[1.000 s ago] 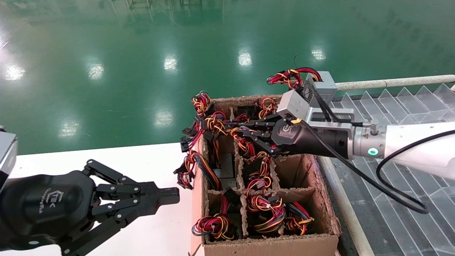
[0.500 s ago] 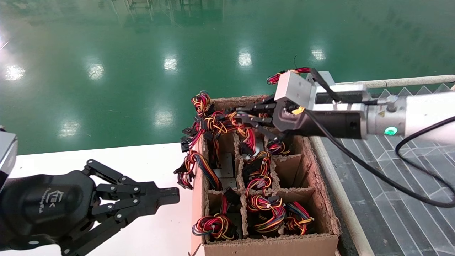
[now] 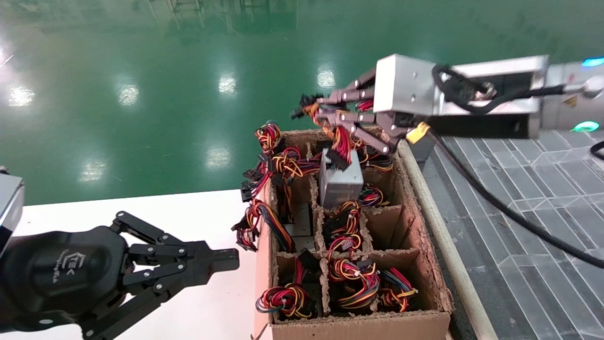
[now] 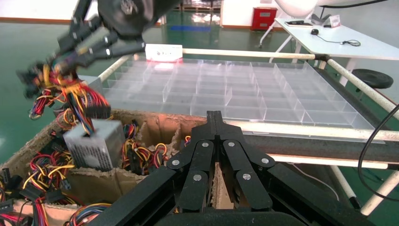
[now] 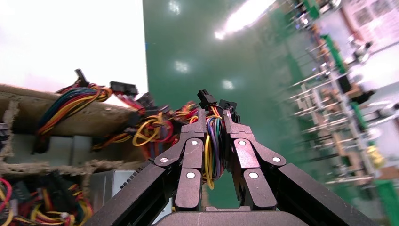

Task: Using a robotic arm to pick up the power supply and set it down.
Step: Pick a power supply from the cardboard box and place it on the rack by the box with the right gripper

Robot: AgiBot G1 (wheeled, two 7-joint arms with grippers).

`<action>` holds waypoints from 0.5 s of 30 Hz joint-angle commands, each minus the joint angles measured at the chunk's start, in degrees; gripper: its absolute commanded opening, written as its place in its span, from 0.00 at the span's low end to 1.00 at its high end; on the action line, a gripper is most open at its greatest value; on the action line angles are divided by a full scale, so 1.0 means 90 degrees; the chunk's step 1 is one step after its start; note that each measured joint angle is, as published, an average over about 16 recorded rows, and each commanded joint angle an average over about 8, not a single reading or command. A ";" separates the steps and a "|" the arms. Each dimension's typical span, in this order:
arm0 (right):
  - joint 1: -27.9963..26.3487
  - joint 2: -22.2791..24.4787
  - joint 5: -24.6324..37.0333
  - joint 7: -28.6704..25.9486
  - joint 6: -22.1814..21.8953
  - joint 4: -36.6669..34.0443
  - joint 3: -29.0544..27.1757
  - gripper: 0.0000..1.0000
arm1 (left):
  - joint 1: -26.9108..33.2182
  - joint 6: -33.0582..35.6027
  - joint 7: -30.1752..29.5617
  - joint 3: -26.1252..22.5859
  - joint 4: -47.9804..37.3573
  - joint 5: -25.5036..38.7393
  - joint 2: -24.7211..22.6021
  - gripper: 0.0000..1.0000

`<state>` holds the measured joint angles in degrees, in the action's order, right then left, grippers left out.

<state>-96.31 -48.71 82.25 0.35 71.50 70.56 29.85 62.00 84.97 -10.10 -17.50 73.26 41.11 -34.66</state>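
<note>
Above the carton [image 3: 427,264], the right tool [image 3: 325,111] grips the wire bundle [image 3: 340,144] of the dangling power supply [image 3: 340,185].

A grey power supply [image 3: 340,183] trails red, yellow and orange wires [image 3: 340,141] above the brown cardboard box [image 3: 358,326], beside a white bench [image 3: 207,208] and glossy green floor [image 3: 165,71].
</note>
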 commanded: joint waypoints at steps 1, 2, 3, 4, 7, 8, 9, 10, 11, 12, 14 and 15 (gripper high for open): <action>-0.0071 0.0086 0.0022 -0.0003 -0.0039 0.0210 -0.0055 0.00 | 0.0000 0.0000 0.0000 0.0000 0.0000 0.0000 0.0000 0.00; -0.0113 0.0118 0.0023 0.0004 -0.0051 0.0262 -0.0084 0.00 | 0.0000 0.0000 0.0000 -0.0001 0.0000 -0.0001 0.0000 0.00; -0.0156 0.0147 0.0018 0.0014 -0.0063 0.0307 -0.0115 0.00 | 0.0000 0.0000 0.0000 -0.0001 0.0000 -0.0001 0.0000 0.00; -0.0197 0.0169 0.0003 0.0026 -0.0067 0.0338 -0.0144 0.00 | 0.0000 -0.0001 0.0001 -0.0001 0.0000 -0.0001 0.0000 0.00; -0.0347 0.0230 -0.0077 0.0110 -0.0054 0.0368 -0.0246 0.00 | 0.0000 -0.0001 0.0001 -0.0002 0.0000 -0.0001 0.0001 0.00; -0.0407 0.0247 -0.0111 0.0155 -0.0034 0.0353 -0.0279 0.00 | 0.0000 -0.0001 0.0001 -0.0002 0.0000 -0.0002 0.0001 0.00; -0.0471 0.0263 -0.0142 0.0206 -0.0012 0.0327 -0.0310 0.00 | 0.0001 -0.0001 0.0001 -0.0002 0.0000 -0.0002 0.0001 0.00; -0.0537 0.0275 -0.0176 0.0257 0.0020 0.0288 -0.0338 0.00 | 0.0001 -0.0001 0.0001 -0.0003 0.0000 -0.0002 0.0001 0.00; -0.0613 0.0290 -0.0203 0.0309 0.0071 0.0238 -0.0357 0.00 | 0.0001 -0.0001 0.0001 -0.0003 0.0000 -0.0002 0.0001 0.00; -0.0699 0.0305 -0.0221 0.0360 0.0126 0.0181 -0.0374 0.00 | 0.0001 -0.0001 0.0002 -0.0003 0.0000 -0.0002 0.0001 0.00; -0.0879 0.0333 -0.0232 0.0460 0.0238 0.0058 -0.0395 0.00 | 0.0001 -0.0002 0.0002 -0.0004 0.0000 -0.0002 0.0001 0.00; -0.0976 0.0349 -0.0227 0.0507 0.0297 -0.0006 -0.0402 0.00 | 0.0001 -0.0002 0.0002 -0.0004 0.0000 -0.0003 0.0002 0.00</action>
<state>-105.14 -45.52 80.54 4.63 74.15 70.50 26.38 62.00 84.95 -10.09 -17.54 73.26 41.09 -34.65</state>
